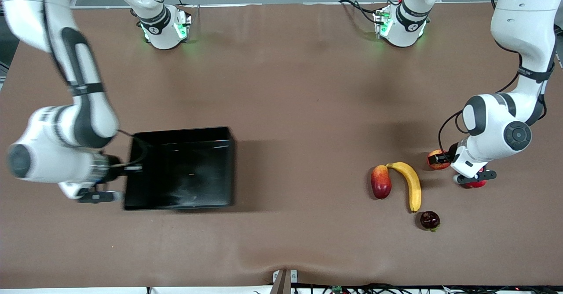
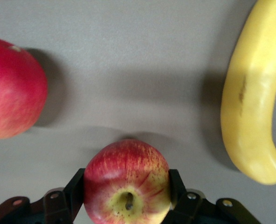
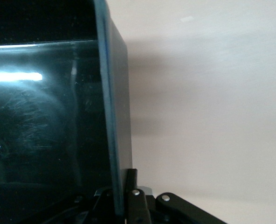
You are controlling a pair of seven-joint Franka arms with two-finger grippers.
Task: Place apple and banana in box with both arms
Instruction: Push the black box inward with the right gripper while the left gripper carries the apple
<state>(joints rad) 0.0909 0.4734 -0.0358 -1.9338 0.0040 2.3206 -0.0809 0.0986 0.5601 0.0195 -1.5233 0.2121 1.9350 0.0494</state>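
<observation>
A: So, how far along is it?

B: Barely begun. The box (image 1: 180,171) is empty, held up over the right arm's end of the table, with the right gripper (image 3: 124,198) pinched shut on its wall.

A: And the fruit?

B: The banana (image 1: 410,183) lies untouched on the table toward the left arm's end, between a mango-like fruit (image 1: 381,181) and the left arm. The left gripper (image 2: 127,193) has its fingers clamped on the apple (image 2: 127,182), which looks low at the table, near the banana.

A: So both still have to travel.

B: Yes, neither is in.
</observation>
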